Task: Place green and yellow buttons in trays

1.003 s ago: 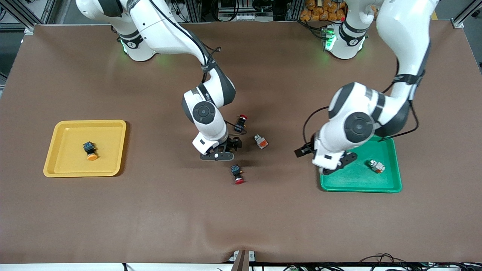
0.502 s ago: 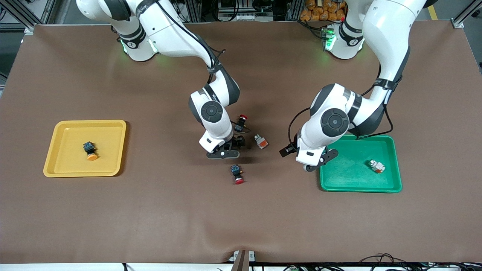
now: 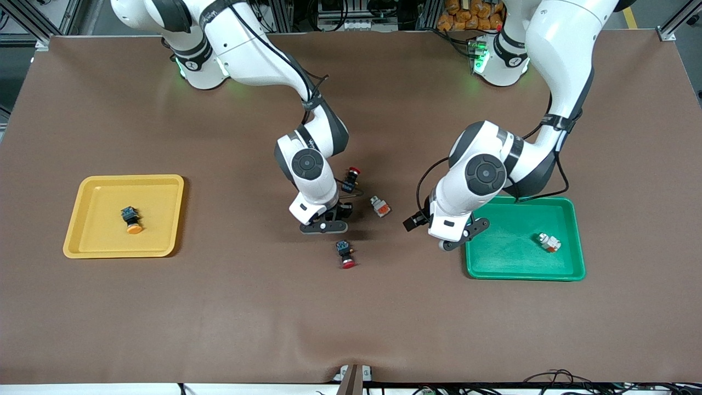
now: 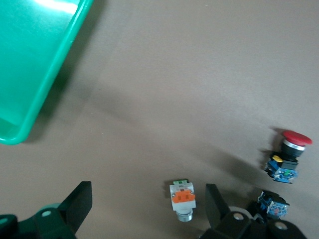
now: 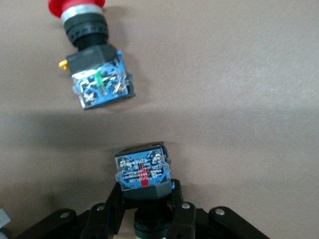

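Note:
My right gripper (image 3: pixel 335 215) (image 5: pixel 144 209) is shut on a black-blue-bodied button (image 5: pixel 142 173) near the table's middle; its cap is hidden between the fingers. A whitish button with an orange block (image 3: pixel 379 206) (image 4: pixel 183 198) lies on the table beside it. My left gripper (image 3: pixel 447 240) (image 4: pixel 144 209) is open and empty, in the air between that whitish button and the green tray (image 3: pixel 493 263) (image 4: pixel 35 64). The green tray holds another whitish button (image 3: pixel 549 242). The yellow tray (image 3: pixel 93 241) holds an orange-yellow-capped button (image 3: pixel 131 219).
Two red-capped black buttons lie on the table. One (image 3: pixel 351 178) (image 5: pixel 92 64) (image 4: pixel 288 155) is just farther from the front camera than my right gripper. The other (image 3: pixel 345 255) is just nearer to it. The brown table cover is smooth at its near edge.
My left gripper has moved off the green tray toward the whitish button at the table's middle. My right gripper has lowered and closed on its button.

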`<action>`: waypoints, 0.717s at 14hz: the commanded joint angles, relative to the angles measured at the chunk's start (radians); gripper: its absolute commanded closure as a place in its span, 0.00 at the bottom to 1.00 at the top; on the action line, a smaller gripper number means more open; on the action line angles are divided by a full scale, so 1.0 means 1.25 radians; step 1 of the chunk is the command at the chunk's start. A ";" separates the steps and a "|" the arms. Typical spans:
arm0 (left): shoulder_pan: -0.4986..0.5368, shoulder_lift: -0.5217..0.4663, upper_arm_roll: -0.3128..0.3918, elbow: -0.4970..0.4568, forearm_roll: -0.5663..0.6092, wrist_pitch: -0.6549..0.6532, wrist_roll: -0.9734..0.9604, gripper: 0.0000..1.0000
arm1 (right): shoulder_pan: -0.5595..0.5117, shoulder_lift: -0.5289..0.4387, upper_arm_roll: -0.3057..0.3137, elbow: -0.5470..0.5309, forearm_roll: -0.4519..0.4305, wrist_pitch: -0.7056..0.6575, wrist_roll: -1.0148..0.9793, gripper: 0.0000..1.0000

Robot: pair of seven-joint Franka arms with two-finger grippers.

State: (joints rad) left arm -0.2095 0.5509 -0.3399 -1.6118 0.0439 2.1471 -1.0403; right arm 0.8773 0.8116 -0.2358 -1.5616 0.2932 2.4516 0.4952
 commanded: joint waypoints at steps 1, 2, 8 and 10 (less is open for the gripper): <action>-0.019 -0.016 0.002 -0.003 0.002 0.011 -0.016 0.00 | -0.021 -0.044 -0.011 -0.006 -0.003 -0.031 -0.011 1.00; -0.035 -0.004 0.003 -0.003 0.002 0.014 -0.016 0.00 | -0.039 -0.069 -0.020 -0.006 -0.003 -0.059 -0.013 1.00; -0.105 0.049 0.012 -0.005 0.002 0.052 -0.041 0.00 | -0.250 -0.244 -0.030 -0.006 0.010 -0.281 -0.162 0.96; -0.155 0.071 0.030 -0.009 0.042 0.065 -0.105 0.00 | -0.314 -0.277 -0.030 -0.007 0.010 -0.347 -0.197 0.95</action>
State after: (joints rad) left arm -0.3416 0.6105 -0.3310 -1.6229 0.0524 2.2006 -1.0969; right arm 0.5463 0.5249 -0.2975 -1.5330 0.2949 2.0691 0.2820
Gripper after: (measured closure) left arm 0.000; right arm 0.595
